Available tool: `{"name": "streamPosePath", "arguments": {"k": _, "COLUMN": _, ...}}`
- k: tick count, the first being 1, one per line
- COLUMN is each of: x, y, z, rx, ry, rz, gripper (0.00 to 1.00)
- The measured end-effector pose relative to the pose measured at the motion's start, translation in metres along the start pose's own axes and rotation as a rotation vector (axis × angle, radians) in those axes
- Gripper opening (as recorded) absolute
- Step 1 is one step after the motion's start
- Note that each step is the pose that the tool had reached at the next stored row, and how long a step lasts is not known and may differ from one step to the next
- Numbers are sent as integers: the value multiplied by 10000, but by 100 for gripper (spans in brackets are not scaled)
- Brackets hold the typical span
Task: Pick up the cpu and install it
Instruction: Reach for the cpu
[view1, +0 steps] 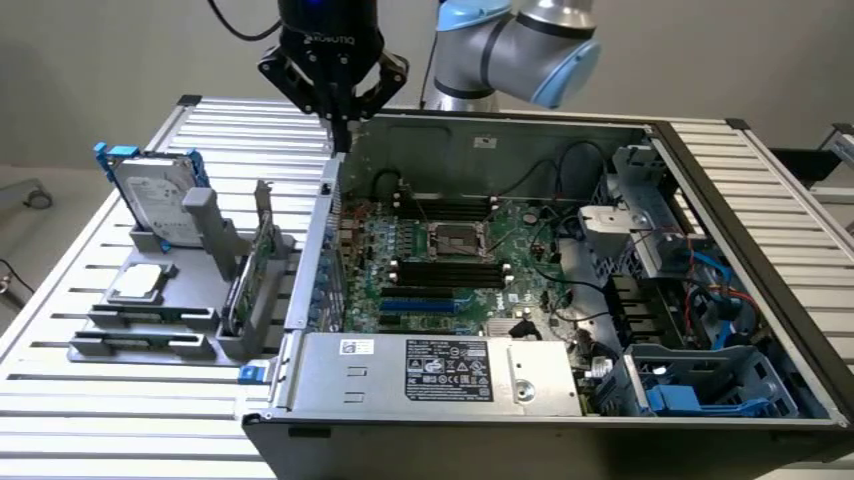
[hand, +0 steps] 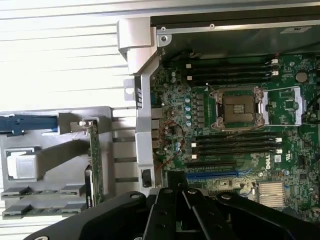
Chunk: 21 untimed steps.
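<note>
I see the slatted white table (view1: 94, 420) carrying an open computer case (view1: 507, 140) lying on its side, its labelled power supply box (view1: 447, 370) along the near edge. Inside lies the green motherboard (view1: 527, 235), with black memory slots on either side of its middle. On the exterior view's left, just beside the case, a gray holder fixture (view1: 147, 330) sits on the table. A hard drive with blue rails (view1: 158, 195) stands upright at its far end, and a slim expansion card (view1: 254, 270) stands on edge near the case wall. My gripper (view1: 339, 125) hangs above the case's far corner on the exterior view's left, its fingers drawn tight together and gripping nothing. The metal-framed CPU socket (view1: 454, 238) sits mid-board, and the wrist view shows it uncovered. The cpu (view1: 142, 283) lies flat on the fixture in front of the hard drive, well apart from the gripper.
</note>
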<state>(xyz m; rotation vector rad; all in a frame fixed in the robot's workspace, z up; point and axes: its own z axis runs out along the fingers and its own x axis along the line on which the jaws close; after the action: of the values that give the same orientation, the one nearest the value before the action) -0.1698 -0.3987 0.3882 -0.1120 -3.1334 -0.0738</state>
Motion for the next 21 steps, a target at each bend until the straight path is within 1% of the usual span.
{"name": "streamPosePath", "arguments": {"k": 2, "x": 90, "y": -5, "z": 11, "rx": 2, "ry": 31, "rz": 0, "gripper": 11}}
{"name": "streamPosePath", "arguments": {"k": 14, "x": 637, "y": -22, "z": 77, "rx": 30, "ry": 294, "rz": 13, "gripper": 11}}
{"name": "streamPosePath", "arguments": {"k": 21, "x": 956, "y": -32, "z": 121, "rx": 43, "ry": 409, "rz": 19, "gripper": 11}}
